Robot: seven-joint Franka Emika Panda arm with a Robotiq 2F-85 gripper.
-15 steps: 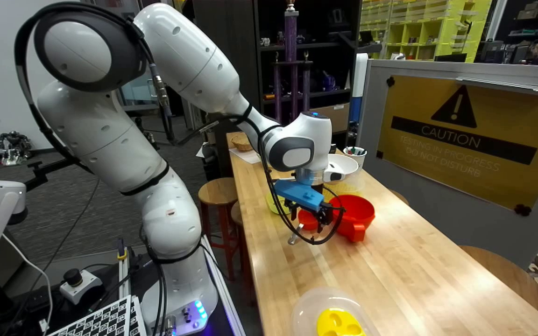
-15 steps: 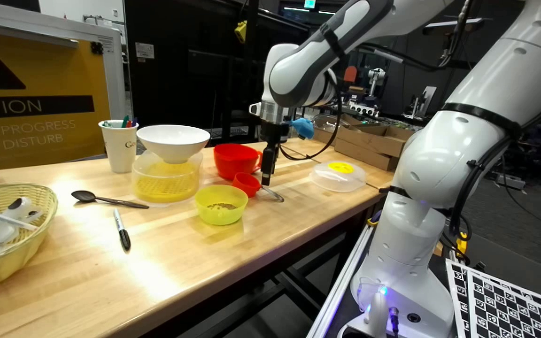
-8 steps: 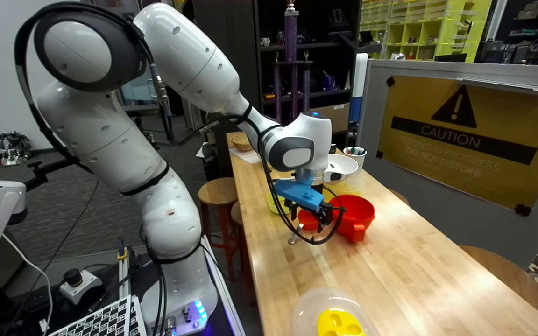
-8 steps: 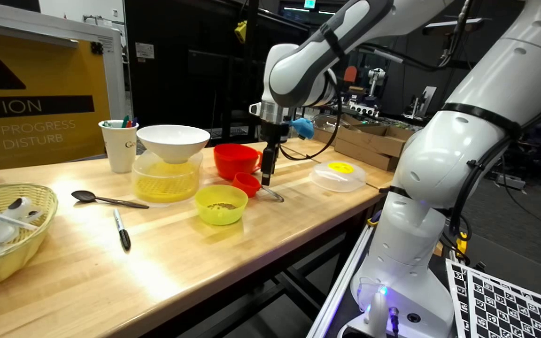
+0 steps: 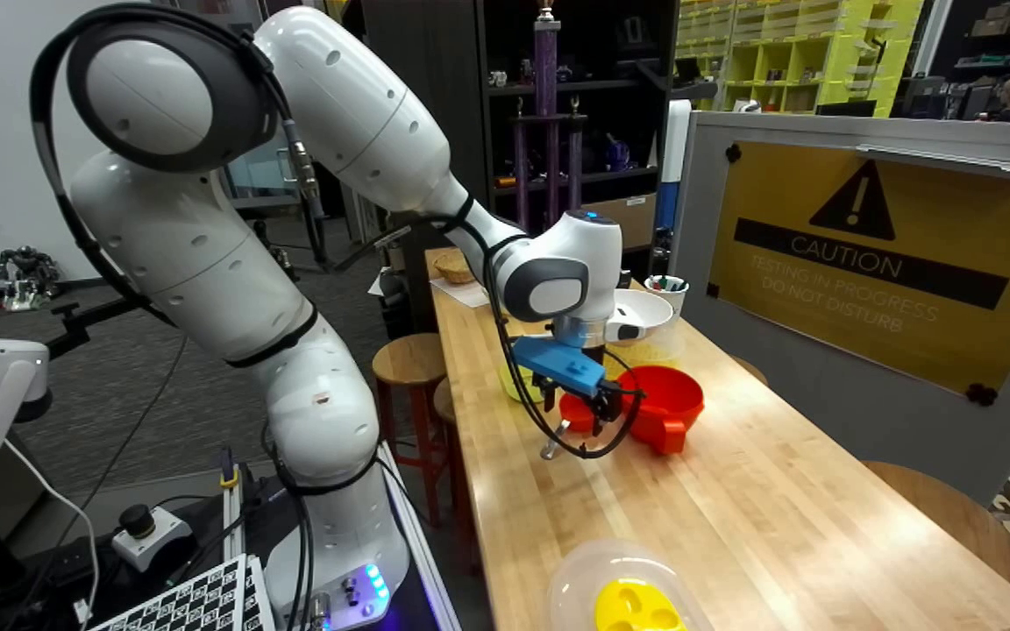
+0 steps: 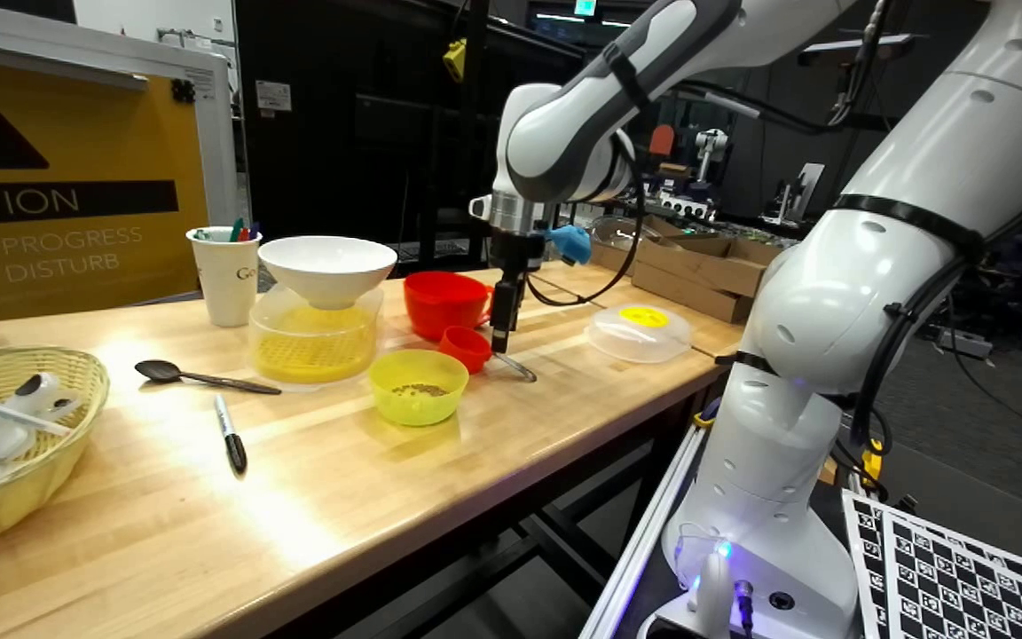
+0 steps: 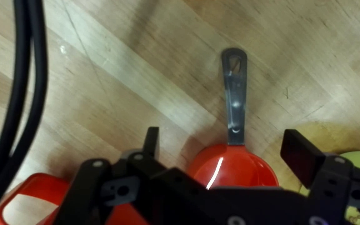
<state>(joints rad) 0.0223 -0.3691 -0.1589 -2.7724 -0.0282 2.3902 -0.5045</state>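
A small red cup (image 7: 230, 170) with a grey metal handle (image 7: 236, 100) stands on the wooden table. My gripper (image 7: 227, 147) is open above it, one finger on each side, with nothing held between them. From the wrist view I cannot tell how high the fingers are over the cup. In an exterior view the fingertips (image 6: 500, 342) appear close beside the small cup (image 6: 467, 349), near where its handle begins. A large red bowl (image 6: 443, 304) with a handle sits behind it. On the opposite side is a yellow-green bowl (image 6: 418, 395) holding small brown bits.
A white bowl (image 6: 327, 266) rests on a clear container with a yellow strainer (image 6: 316, 346). Around it are a cup of markers (image 6: 229, 284), a black spoon (image 6: 205, 379), a marker (image 6: 230, 435) and a wicker basket (image 6: 32, 484). A clear lid (image 6: 640, 342) lies farther along the table.
My gripper has shifted very slightly to the left in both exterior views. It stays open, and the cup and bowls have not moved.
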